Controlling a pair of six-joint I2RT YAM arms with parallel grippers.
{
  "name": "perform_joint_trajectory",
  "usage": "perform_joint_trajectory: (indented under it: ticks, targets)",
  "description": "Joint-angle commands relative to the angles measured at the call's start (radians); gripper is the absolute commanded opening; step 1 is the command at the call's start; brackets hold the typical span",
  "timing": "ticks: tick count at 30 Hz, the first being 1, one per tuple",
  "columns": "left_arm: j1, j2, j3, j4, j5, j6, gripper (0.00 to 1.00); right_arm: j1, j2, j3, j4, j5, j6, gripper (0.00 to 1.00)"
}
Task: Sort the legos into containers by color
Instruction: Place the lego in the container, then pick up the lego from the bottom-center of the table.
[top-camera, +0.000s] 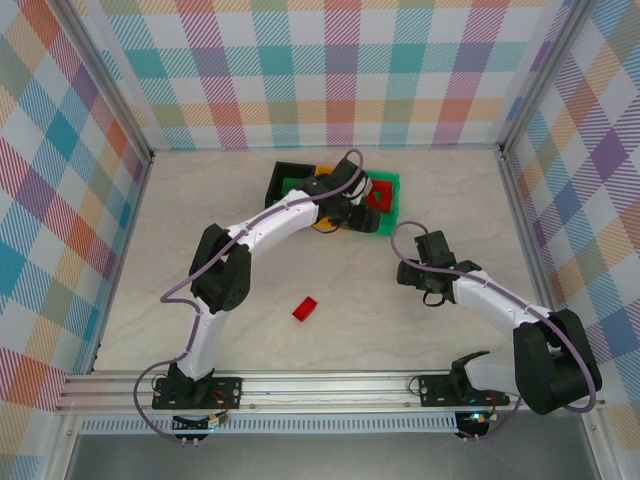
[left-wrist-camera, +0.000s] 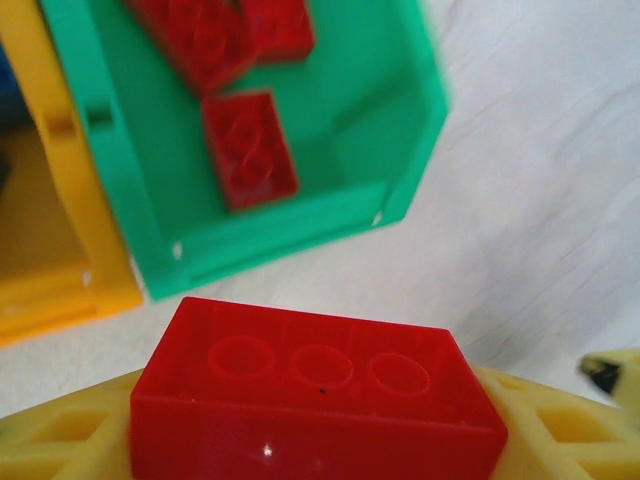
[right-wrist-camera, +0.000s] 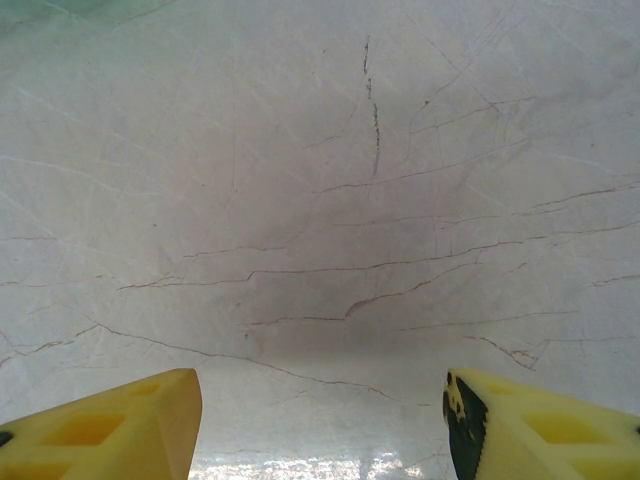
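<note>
Starting at the left of the overhead view, we record a loose red brick on the table, well apart from the bins, its long axis on a diagonal. Behind it stand the black bin, the orange bin and the green bin, joined in a row. The left gripper pinches a second red brick between its yellow fingers. That brick's long axis runs across the jaws, and three round marks in a row show on its upper face. It hangs over bare table just short of the green bin's near wall, so the bin lies ahead and somewhat left of the jaws. Several red bricks already lie inside it. We judge that a short forward carry is needed before release. At the far right, the right gripper has its jaws spread over bare table with nothing between them. Though it is free, the left seems the likelier arm for the loose brick.
</note>
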Motion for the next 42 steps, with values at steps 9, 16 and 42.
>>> perform_joint_trajectory:
  ticks: [9,16,42]
  targets:
    - [0.003,0.181,0.306,0.005,-0.032,-0.054,0.74,-0.006,-0.038,0.001,0.012,-0.004,0.001,0.66]
    - [0.003,0.089,0.217,0.046,-0.087,-0.052,0.84,-0.007,-0.037,0.001,0.011,0.0,0.001,0.66]
    - [0.081,-0.648,-0.95,0.368,-0.195,-0.228,0.91,0.018,0.083,0.071,0.0,-0.188,0.027,0.66]
